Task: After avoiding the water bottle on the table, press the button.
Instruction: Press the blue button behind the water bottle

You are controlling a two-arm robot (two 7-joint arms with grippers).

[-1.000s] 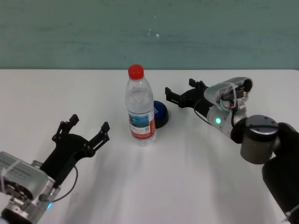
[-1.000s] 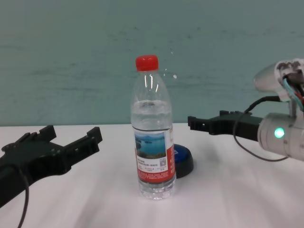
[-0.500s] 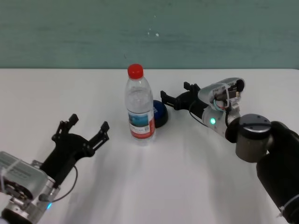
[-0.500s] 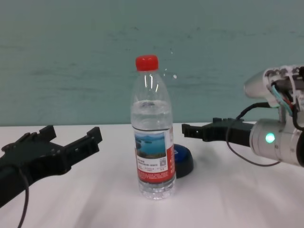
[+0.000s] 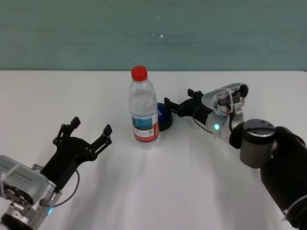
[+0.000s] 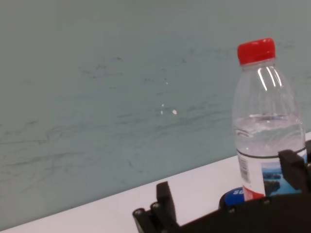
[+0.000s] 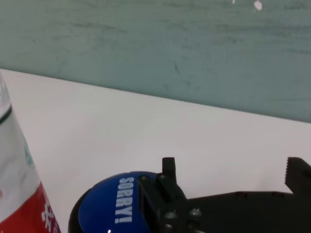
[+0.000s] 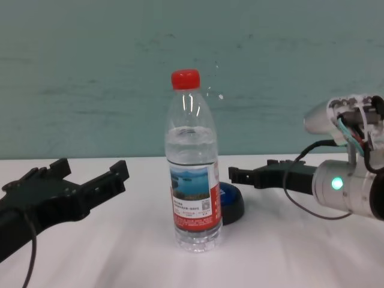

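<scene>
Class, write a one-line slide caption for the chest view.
Right gripper, open, reaches in just above the blue button behind the upright water bottle; left gripper sits open on the left.

Black grippers, silver wrists, green status lights, black cables

Even, bright overhead light on the table [image 5: 158, 191]; soft shadows near the water bottle [image 5: 144, 112] (glare streaks its shoulder).
</scene>
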